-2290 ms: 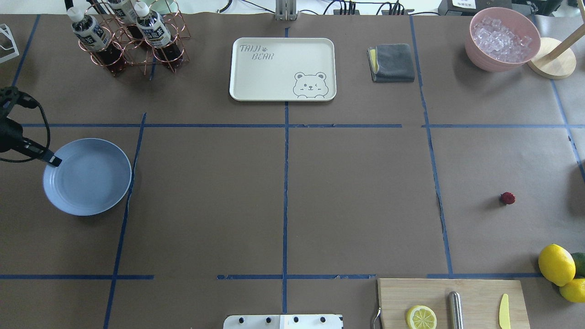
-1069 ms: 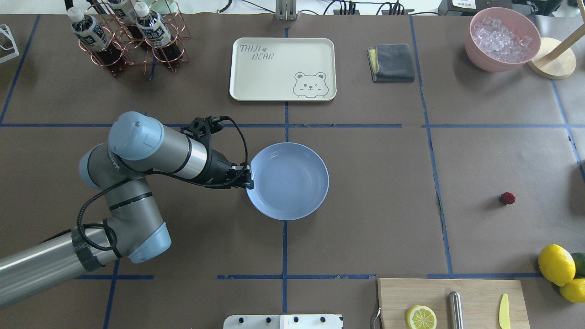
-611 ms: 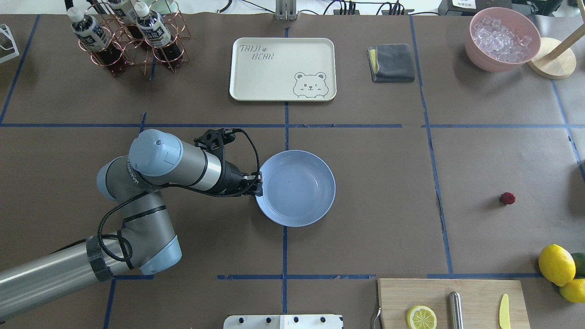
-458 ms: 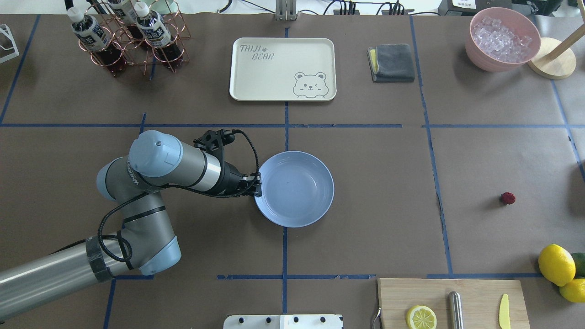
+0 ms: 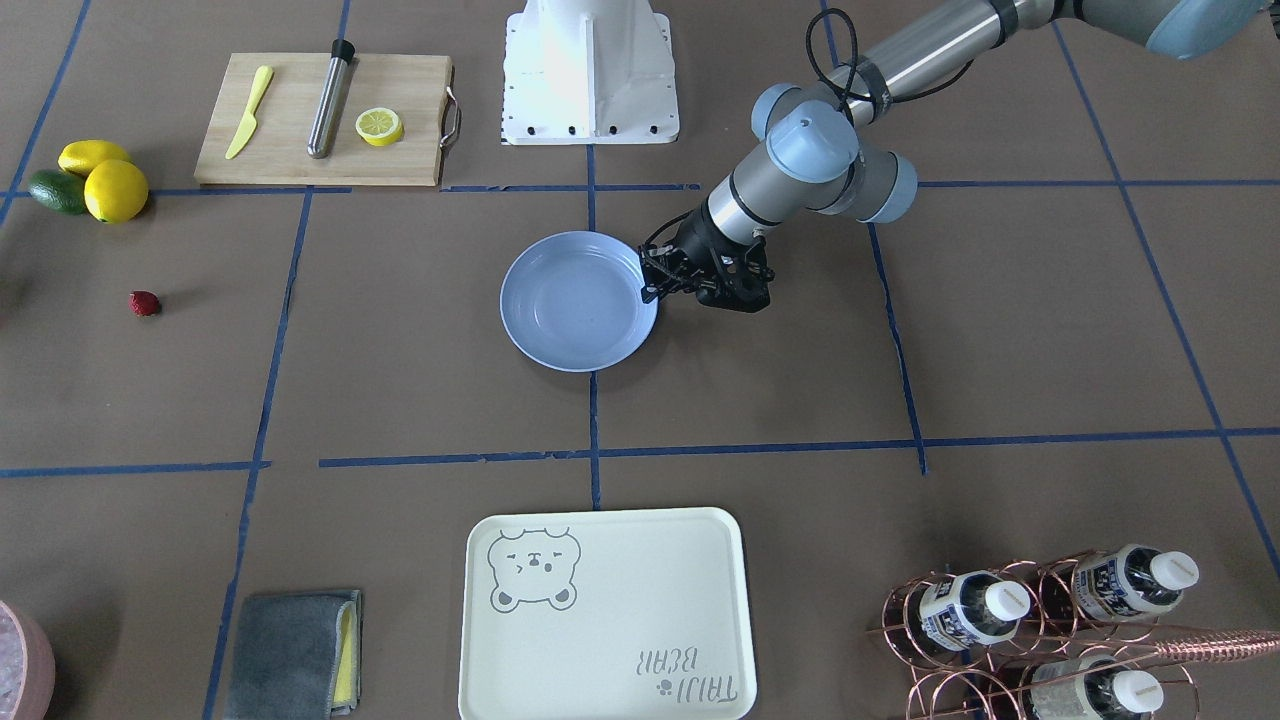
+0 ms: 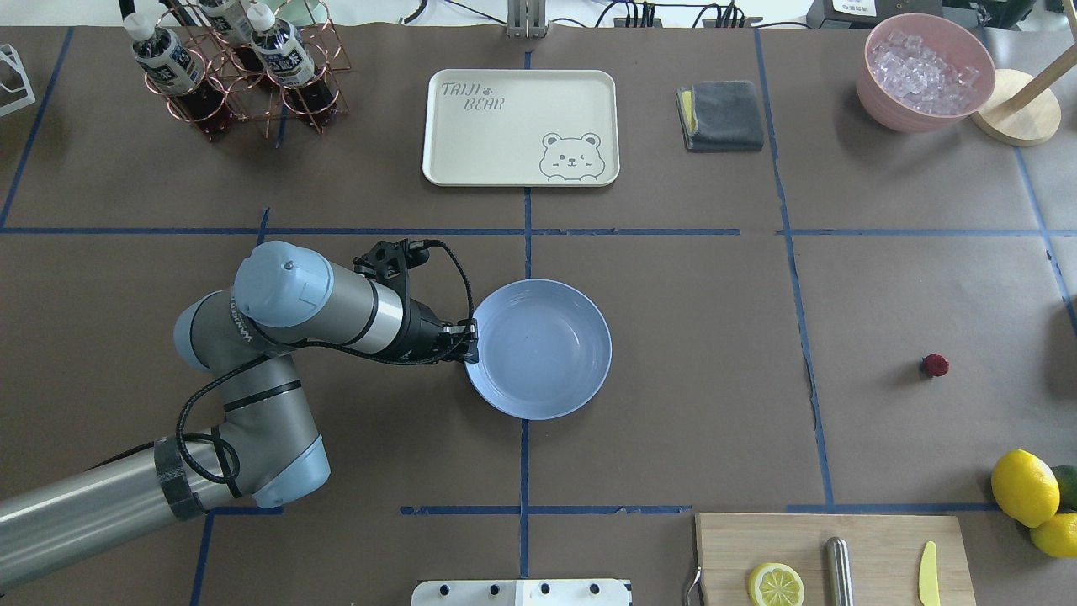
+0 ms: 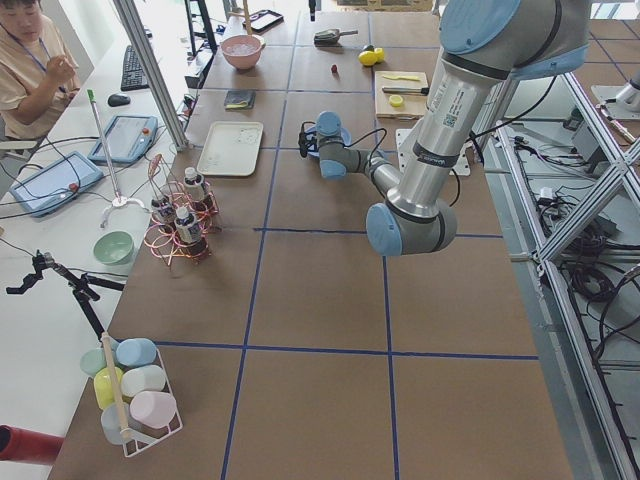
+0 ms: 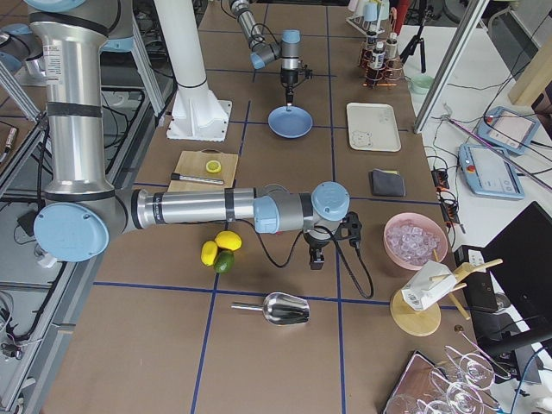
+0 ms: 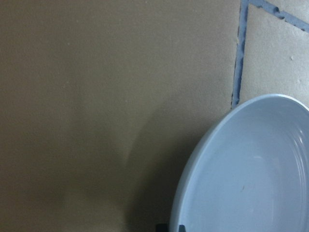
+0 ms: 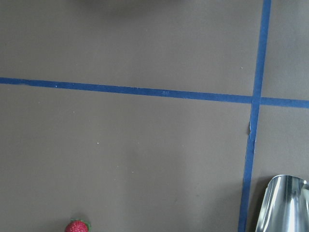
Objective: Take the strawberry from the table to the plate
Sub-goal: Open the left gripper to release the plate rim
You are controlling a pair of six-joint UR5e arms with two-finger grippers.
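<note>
The strawberry (image 6: 934, 364) lies alone on the brown table (image 6: 673, 404) at the right side, also seen as a small red strawberry (image 5: 145, 303) and at the bottom edge of the right wrist view as the strawberry (image 10: 77, 226). The pale blue plate (image 6: 547, 353) sits at the table's middle. My left gripper (image 6: 468, 341) is shut on its left rim, and the plate (image 9: 251, 169) fills the left wrist view's lower right. My right gripper (image 8: 316, 261) shows only in the exterior right view and at the top edge of the exterior left view, hanging over the table's right part; I cannot tell whether it is open or shut.
Two lemons (image 6: 1024, 486) and an avocado (image 6: 1067, 484) lie right of a cutting board (image 6: 875, 539). A cream tray (image 6: 520, 126), grey cloth (image 6: 721, 115), pink ice bowl (image 6: 925, 71) and bottle rack (image 6: 236, 67) line the far edge. A metal scoop (image 8: 276, 308) lies nearby.
My left arm carried the plate from the table's left side to the middle, and in the last half second it drifted slightly left. The strawberry has not moved.
</note>
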